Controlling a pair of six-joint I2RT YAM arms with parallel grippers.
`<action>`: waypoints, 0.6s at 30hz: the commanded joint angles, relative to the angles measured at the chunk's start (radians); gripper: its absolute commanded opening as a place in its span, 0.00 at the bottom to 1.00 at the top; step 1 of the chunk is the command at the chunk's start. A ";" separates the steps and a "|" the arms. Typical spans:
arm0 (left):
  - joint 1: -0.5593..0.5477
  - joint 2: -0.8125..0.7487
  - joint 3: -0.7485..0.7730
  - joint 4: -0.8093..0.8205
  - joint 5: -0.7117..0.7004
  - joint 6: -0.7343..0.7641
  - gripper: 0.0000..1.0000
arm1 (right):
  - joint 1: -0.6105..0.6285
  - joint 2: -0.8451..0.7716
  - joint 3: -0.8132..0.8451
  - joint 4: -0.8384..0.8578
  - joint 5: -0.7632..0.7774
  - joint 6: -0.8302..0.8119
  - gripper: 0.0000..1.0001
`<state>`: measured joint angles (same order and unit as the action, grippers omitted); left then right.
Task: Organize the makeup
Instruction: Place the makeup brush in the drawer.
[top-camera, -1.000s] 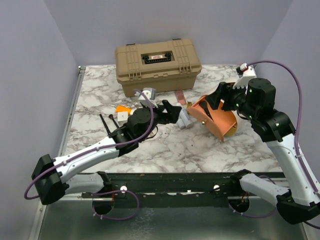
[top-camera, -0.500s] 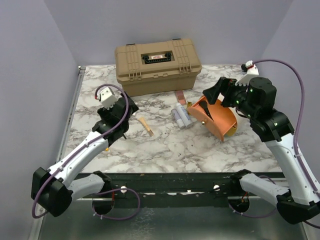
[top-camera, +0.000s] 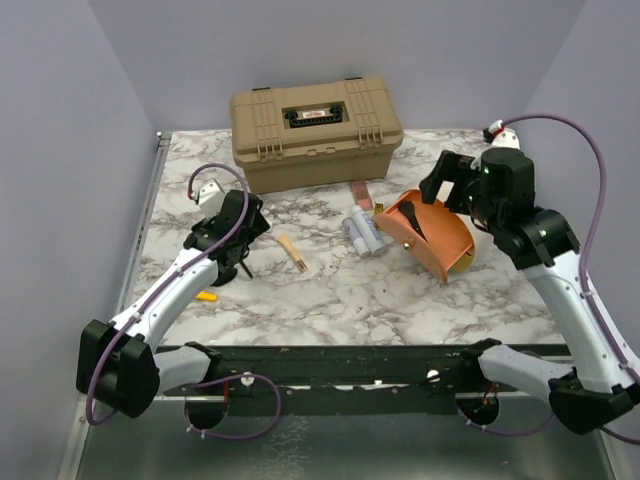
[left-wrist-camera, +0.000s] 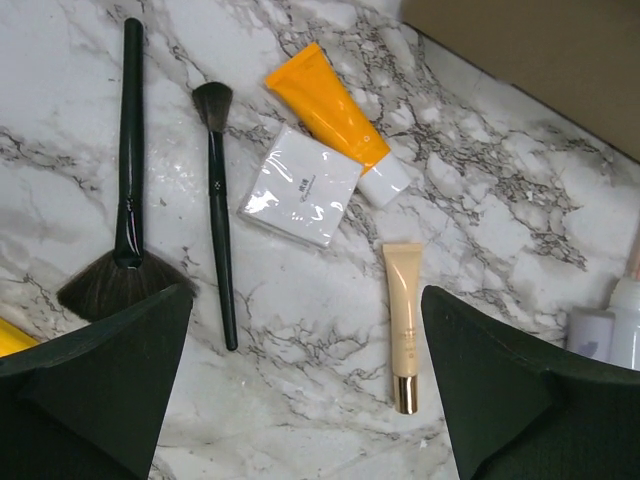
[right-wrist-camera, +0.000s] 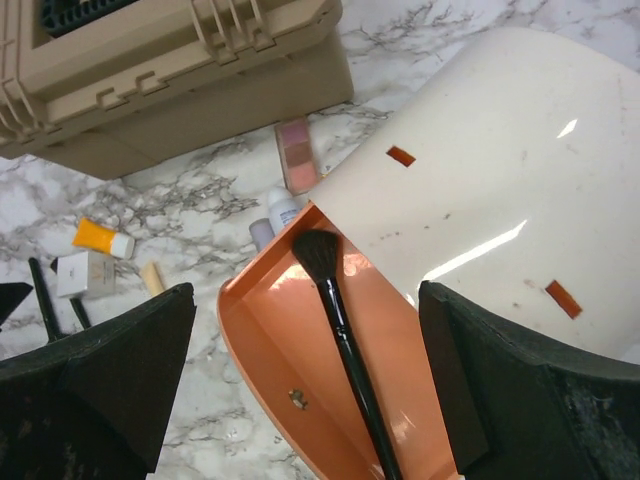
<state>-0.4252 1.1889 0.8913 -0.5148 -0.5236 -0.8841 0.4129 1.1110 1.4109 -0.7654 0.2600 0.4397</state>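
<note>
Both arms have drawn back. The left one, which reached into the middle of the marble worktop (top-camera: 400, 300) a second ago, now hangs over its left side. The right one has eased away from the pouch.

The left fingers (left-wrist-camera: 90, 390) are spread wide and hold nothing; so are the right fingers (right-wrist-camera: 90, 390).

A cream-and-orange round pouch (top-camera: 430, 235) lies tipped on its side, mouth open, with one black brush (right-wrist-camera: 340, 330) inside. A tan hard case (top-camera: 316, 132) sits shut at the back.

The rest of the makeup is loose on the worktop. Under the left fingers lie a black fan brush (left-wrist-camera: 128, 180), a slim black brush (left-wrist-camera: 217, 210), an orange tube (left-wrist-camera: 335, 120) with a white cap, a white square packet (left-wrist-camera: 302, 187) touching it, and a pale tube (left-wrist-camera: 403, 320) with a gold cap. Pale bottles (top-camera: 362, 233) rest just beside the pouch mouth, with a pink palette (top-camera: 360, 192) behind them. A yellow pencil (top-camera: 205, 296) lies near the left arm.
</note>
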 joint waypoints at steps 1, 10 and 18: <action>0.042 -0.002 -0.046 -0.001 0.071 0.018 0.99 | 0.005 -0.092 -0.032 0.099 -0.038 -0.069 1.00; 0.077 0.122 -0.118 0.002 0.093 -0.110 0.85 | 0.005 -0.017 0.027 0.026 -0.121 -0.083 1.00; 0.081 0.279 -0.056 0.022 0.083 -0.070 0.74 | 0.004 -0.004 0.023 0.023 -0.160 -0.082 1.00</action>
<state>-0.3489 1.4536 0.7967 -0.5049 -0.4511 -0.9531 0.4129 1.1091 1.4178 -0.7296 0.1326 0.3653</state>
